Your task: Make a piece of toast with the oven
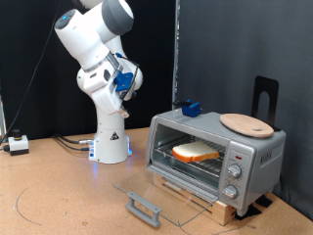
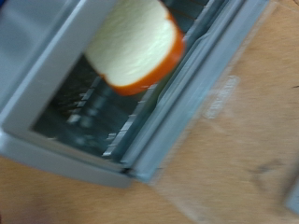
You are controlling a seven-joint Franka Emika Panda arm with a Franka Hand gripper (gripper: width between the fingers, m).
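Toast (image 1: pixel 198 152) lies flat on the wire rack (image 1: pixel 186 163) inside the oven (image 1: pixel 256 155), its pale face up and its orange-brown crust showing along the edge. The oven's glass door (image 1: pixel 161 193) is dropped fully open, lying almost level in front of the cavity, with its grey handle (image 1: pixel 144 208) at the outer end, toward the exterior view's bottom. The oven stands on a wooden slatted base (image 1: pixel 227 207) on the brown surface (image 1: pixel 59 196), at the exterior view's right. Two round knobs (image 1: pixel 233 172) sit in a column on its front panel. On the oven's roof rest a round tan wooden plate (image 1: pixel 245 123) and, further toward the exterior view's left, a small blue object (image 1: pixel 189 109).

The arm stands at the exterior view's left, folded up high, and the tool (image 1: pixel 125 81) hangs well apart from the oven, above the surface, with nothing seen between its fingers; whether it is spread or closed I cannot tell, as it is small and partly hidden by the arm.

The wrist view is blurred. It looks down at the open oven, showing the toast (image 2: pixel 135 45) on the rack and the grey front frame (image 2: pixel 177 112); none of the tool's fingers appear there.
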